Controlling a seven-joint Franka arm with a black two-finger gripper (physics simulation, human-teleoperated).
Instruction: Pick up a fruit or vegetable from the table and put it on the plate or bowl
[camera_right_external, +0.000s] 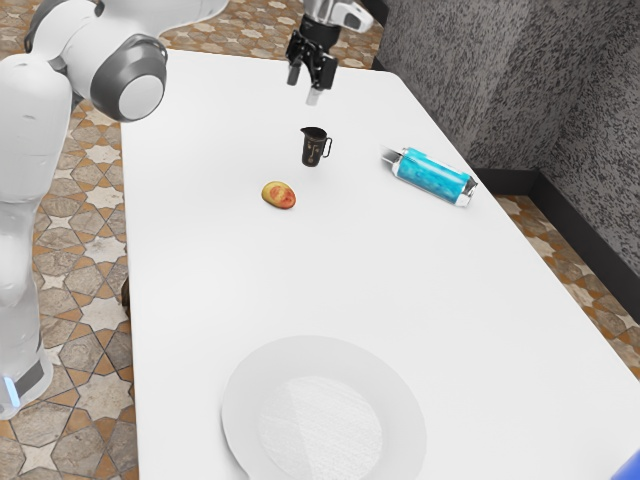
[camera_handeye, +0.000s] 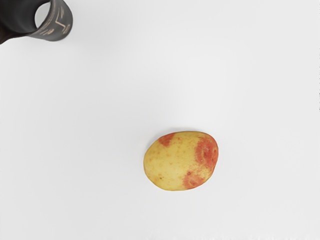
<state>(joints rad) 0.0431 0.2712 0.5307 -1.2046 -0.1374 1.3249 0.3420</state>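
A yellow potato with red patches (camera_right_external: 279, 195) lies on the white table (camera_right_external: 400, 280), near its middle and toward the arm's side. In the wrist view the potato (camera_handeye: 181, 160) sits below my hand, alone on bare table. My black gripper (camera_right_external: 306, 85) hangs high above the far end of the table, open, with nothing between its fingers. A wide white plate (camera_right_external: 322, 412) rests at the near end of the table, far from the potato.
A small black jug (camera_right_external: 315, 147) stands just beyond the potato, and its rim (camera_handeye: 49, 20) appears in the wrist view. A blue packet (camera_right_external: 431, 175) lies toward the exterior view's right. Grey walls rise behind the table on that side.
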